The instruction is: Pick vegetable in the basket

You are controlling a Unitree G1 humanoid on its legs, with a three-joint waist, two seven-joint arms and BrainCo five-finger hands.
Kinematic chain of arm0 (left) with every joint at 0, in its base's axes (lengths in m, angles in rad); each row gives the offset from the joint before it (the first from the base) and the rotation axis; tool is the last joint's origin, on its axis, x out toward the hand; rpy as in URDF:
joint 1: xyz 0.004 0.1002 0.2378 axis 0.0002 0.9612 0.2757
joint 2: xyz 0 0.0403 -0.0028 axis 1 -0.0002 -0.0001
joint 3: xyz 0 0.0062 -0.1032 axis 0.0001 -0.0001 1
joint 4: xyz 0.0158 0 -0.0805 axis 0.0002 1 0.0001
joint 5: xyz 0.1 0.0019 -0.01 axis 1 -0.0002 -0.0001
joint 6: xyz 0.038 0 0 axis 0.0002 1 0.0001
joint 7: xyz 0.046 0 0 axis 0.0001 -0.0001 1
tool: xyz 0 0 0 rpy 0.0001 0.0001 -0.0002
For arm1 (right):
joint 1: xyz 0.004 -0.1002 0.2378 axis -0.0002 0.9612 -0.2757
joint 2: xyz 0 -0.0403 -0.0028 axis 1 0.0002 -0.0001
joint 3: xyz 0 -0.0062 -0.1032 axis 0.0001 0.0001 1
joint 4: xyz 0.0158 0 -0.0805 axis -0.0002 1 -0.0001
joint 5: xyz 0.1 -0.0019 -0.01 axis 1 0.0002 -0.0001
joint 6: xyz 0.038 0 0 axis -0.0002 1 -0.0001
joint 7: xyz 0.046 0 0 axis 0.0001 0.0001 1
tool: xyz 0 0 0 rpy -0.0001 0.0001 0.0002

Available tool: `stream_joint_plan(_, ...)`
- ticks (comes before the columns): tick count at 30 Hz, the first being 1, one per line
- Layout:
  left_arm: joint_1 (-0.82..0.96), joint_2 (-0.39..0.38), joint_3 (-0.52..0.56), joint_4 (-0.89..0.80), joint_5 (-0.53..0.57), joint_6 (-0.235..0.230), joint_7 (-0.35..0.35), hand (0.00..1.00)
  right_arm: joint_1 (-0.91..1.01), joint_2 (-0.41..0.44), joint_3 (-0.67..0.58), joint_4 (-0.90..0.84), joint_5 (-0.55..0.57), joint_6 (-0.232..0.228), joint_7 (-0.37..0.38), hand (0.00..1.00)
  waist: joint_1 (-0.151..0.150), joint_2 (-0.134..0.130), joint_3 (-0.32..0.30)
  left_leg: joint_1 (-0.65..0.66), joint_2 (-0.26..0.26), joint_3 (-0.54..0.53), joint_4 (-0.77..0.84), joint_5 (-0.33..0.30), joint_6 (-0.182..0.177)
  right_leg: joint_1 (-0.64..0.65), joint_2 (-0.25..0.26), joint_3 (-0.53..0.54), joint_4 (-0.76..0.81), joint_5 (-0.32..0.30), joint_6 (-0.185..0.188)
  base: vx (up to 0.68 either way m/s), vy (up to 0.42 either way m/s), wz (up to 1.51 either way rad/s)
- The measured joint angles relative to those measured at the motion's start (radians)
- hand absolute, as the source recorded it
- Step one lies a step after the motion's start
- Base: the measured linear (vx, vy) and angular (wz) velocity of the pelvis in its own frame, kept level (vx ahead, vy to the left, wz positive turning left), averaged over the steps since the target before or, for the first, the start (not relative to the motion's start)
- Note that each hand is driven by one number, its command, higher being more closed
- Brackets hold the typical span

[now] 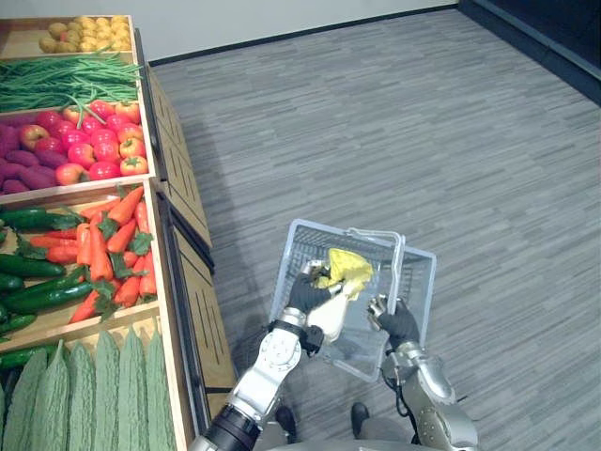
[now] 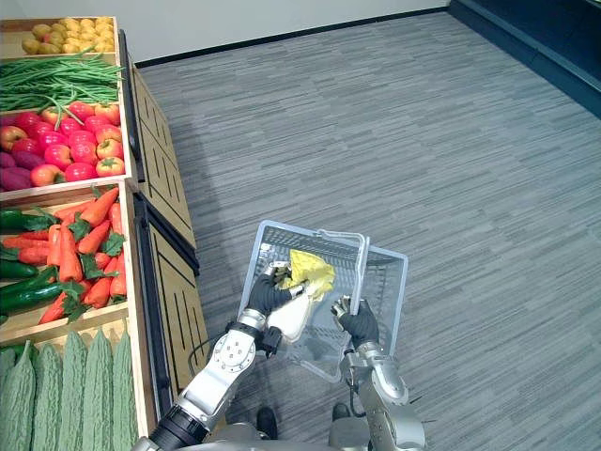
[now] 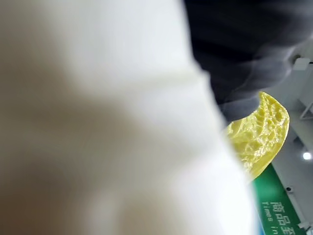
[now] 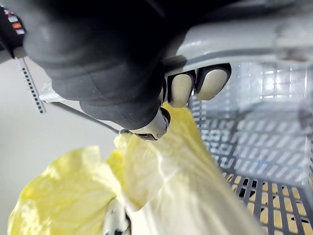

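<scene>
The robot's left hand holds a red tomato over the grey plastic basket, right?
Not a tomato. The left hand holds a yellow-leafed cabbage with a white stalk over the grey plastic basket, as the left eye view shows.

1. Produce stand (image 1: 183, 188) runs along the robot's left, with floor (image 1: 423, 113) to its right.
2. On the stand, far to near: potatoes (image 1: 89, 33), beans (image 1: 66, 83), then apples (image 1: 99, 141) with sweet potatoes (image 1: 28, 169) on their left, then carrots (image 1: 113, 244) with cucumbers (image 1: 33, 272) on their left. Bitter gourds (image 1: 84, 395) are nearest.
3. Basket (image 1: 413, 272) is right of the stand, apart from it, directly before the robot.
4. Cabbage (image 1: 343, 272) has its leafy end inside the basket's near-left part and its stem end towards the near rim.
5. Left hand (image 1: 305, 293) is at the near-left rim, curled round the cabbage.
6. Right hand (image 1: 399, 322) is at the basket's near-right side, curled on it. The cabbage lies between the hands.
</scene>
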Motion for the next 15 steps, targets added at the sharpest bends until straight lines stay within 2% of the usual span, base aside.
stream_joint_plan(6, -0.002, 0.007, -0.002, 0.084, 0.049, 0.030, 0.002, 0.00, 0.021, -0.001, 0.062, 0.000, 0.086, 0.000, 0.000, 1.00, -0.002, -0.022, -0.015, 0.000, -0.017, -0.003, -0.045, 0.032, 0.003, -0.009, -0.011, 0.000, -0.022, -0.003, 0.003, -0.10, -0.018, -0.02)
stream_joint_plan(8, -0.014, 0.008, -0.007, 0.093, 0.072, 0.031, 0.002, 0.00, 0.027, -0.001, 0.077, 0.000, 0.095, 0.000, 0.002, 1.00, -0.003, -0.030, -0.020, 0.001, -0.031, -0.006, -0.080, 0.058, 0.000, -0.017, -0.024, -0.003, -0.027, -0.028, 0.021, -0.09, -0.051, 0.06)
stream_joint_plan(9, -0.016, 0.007, -0.010, 0.094, 0.087, 0.031, 0.002, 0.00, 0.033, 0.001, 0.083, 0.000, 0.100, 0.000, 0.004, 1.00, -0.003, -0.030, -0.021, 0.011, -0.034, -0.007, -0.102, 0.072, -0.003, -0.016, -0.027, -0.004, -0.027, -0.045, 0.027, -0.06, -0.048, 0.06)
stream_joint_plan(13, -0.015, 0.004, -0.029, 0.096, 0.108, 0.031, 0.002, 0.00, 0.059, -0.004, 0.079, 0.000, 0.113, 0.005, 0.004, 1.00, -0.005, -0.010, -0.037, 0.055, -0.030, -0.020, -0.204, 0.130, -0.013, -0.014, -0.017, -0.021, -0.026, -0.049, 0.028, -0.05, -0.055, 0.10)
stream_joint_plan(15, -0.014, 0.006, -0.028, 0.096, 0.110, 0.031, 0.002, 0.00, 0.059, -0.002, 0.074, 0.000, 0.116, 0.005, 0.004, 1.00, -0.008, -0.012, -0.038, 0.053, -0.030, -0.028, -0.208, 0.132, -0.014, -0.012, -0.018, -0.030, -0.026, -0.049, 0.028, -0.03, -0.009, 0.09)
